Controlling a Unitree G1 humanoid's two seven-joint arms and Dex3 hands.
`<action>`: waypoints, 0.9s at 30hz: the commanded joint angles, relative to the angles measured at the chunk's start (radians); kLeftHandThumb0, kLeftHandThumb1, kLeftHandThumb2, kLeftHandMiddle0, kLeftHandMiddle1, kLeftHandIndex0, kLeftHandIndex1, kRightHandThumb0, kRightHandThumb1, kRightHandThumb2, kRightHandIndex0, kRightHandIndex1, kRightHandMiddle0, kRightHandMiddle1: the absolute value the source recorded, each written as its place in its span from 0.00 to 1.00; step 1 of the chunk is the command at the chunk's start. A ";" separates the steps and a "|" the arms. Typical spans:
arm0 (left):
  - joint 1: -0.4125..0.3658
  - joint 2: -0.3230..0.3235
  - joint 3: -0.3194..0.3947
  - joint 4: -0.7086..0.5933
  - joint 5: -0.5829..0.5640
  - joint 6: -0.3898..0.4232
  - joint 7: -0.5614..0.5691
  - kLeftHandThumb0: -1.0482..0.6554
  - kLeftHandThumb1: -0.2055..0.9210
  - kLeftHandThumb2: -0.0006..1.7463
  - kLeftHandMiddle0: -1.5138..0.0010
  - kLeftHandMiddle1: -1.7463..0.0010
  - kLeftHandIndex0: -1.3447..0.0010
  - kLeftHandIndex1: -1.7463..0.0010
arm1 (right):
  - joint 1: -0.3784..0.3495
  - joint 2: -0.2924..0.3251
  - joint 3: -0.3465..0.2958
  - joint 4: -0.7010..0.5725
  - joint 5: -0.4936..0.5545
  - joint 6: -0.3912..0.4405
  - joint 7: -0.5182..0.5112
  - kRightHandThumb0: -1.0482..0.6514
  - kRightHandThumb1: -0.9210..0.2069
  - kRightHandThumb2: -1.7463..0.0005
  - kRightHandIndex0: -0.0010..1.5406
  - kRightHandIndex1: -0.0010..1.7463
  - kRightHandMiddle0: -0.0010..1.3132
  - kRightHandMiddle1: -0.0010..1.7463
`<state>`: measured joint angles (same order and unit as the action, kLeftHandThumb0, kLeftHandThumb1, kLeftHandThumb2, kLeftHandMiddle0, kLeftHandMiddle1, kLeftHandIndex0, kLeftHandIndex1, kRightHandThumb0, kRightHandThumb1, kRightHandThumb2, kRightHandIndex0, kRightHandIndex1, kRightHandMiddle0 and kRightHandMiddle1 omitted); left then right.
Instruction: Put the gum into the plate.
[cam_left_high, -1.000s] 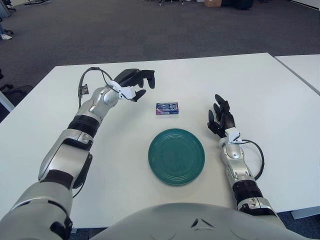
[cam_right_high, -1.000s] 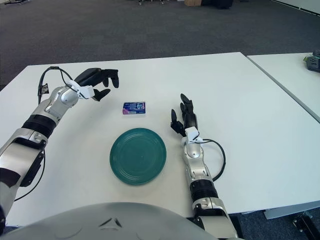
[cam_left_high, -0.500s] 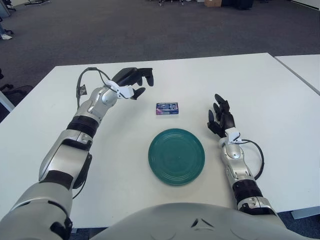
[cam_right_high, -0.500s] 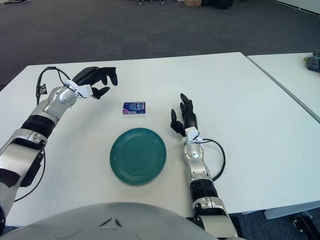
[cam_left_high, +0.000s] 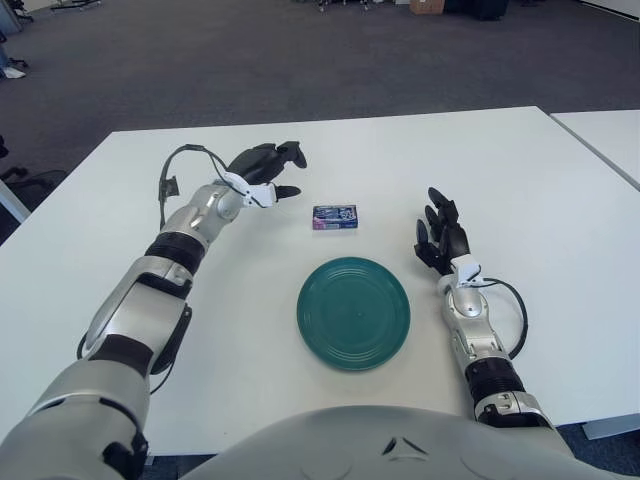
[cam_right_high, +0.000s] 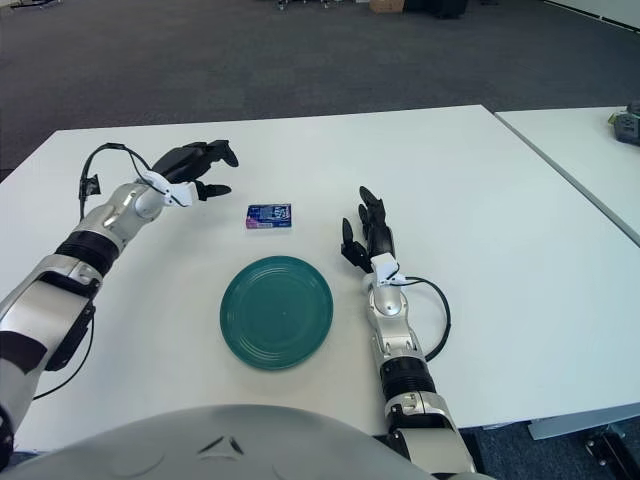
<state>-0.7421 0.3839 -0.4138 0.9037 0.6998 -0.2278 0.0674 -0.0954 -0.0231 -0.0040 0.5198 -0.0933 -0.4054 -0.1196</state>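
A small blue and purple gum pack (cam_left_high: 334, 217) lies flat on the white table (cam_left_high: 520, 170), just beyond the green plate (cam_left_high: 353, 313). My left hand (cam_left_high: 274, 170) hovers to the left of the gum, a short gap away, fingers spread and holding nothing. My right hand (cam_left_high: 440, 236) shows to the right of the plate, fingers relaxed and pointing away from me, holding nothing. The plate holds nothing.
A second white table (cam_left_high: 610, 135) stands at the right, separated by a narrow gap. A black cable (cam_left_high: 180, 160) loops off my left wrist. Dark carpet lies beyond the far table edge.
My left hand has dropped lower toward the table and shifted slightly toward the gum. The gum, the plate and my right hand have not moved.
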 joint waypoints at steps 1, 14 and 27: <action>-0.035 -0.038 -0.034 -0.009 0.043 0.084 0.027 0.01 1.00 0.15 0.85 0.78 1.00 0.45 | 0.050 0.013 0.007 0.059 -0.002 0.038 0.003 0.27 0.00 0.59 0.12 0.00 0.00 0.22; -0.014 -0.130 -0.075 -0.023 0.080 0.276 0.027 0.00 1.00 0.17 0.82 0.77 1.00 0.44 | 0.075 0.022 0.030 0.015 -0.034 0.064 -0.026 0.26 0.00 0.57 0.13 0.00 0.00 0.23; -0.036 -0.184 -0.088 0.022 0.047 0.398 -0.112 0.00 1.00 0.33 0.93 0.95 1.00 0.61 | 0.103 0.037 0.052 -0.045 -0.058 0.124 -0.059 0.25 0.00 0.57 0.13 0.00 0.00 0.23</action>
<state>-0.7485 0.2042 -0.5037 0.9195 0.7602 0.1404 -0.0150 -0.0570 -0.0101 0.0304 0.4451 -0.1374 -0.3465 -0.1718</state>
